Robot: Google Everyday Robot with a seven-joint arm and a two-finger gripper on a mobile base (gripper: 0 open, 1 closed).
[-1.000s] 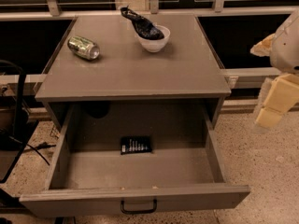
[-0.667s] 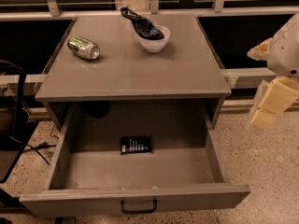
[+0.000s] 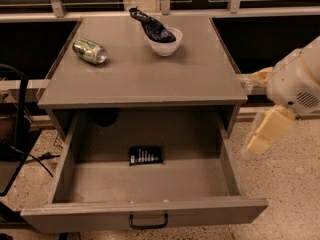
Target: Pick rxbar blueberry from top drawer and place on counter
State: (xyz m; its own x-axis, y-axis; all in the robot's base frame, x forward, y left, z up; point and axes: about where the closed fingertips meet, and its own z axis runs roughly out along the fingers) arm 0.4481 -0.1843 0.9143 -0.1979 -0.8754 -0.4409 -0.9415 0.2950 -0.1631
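The rxbar blueberry [image 3: 145, 155] is a small dark bar with white lettering, lying flat on the floor of the top drawer [image 3: 145, 211] near its back middle. The drawer is pulled fully open, with a black pull handle on its front panel. The counter [image 3: 142, 74] is the grey cabinet top above it. My gripper [image 3: 266, 133] hangs off the right side of the cabinet, outside the drawer, at about the height of the drawer's right wall. It holds nothing that I can see.
A green can [image 3: 90, 50] lies on its side at the counter's back left. A white bowl [image 3: 164, 41] with a dark bag in it stands at the back middle. Black cables [image 3: 20, 134] hang left of the cabinet. Railings run behind.
My gripper and arm have moved left, closer to the drawer's right side. The bar, can and bowl have not moved.
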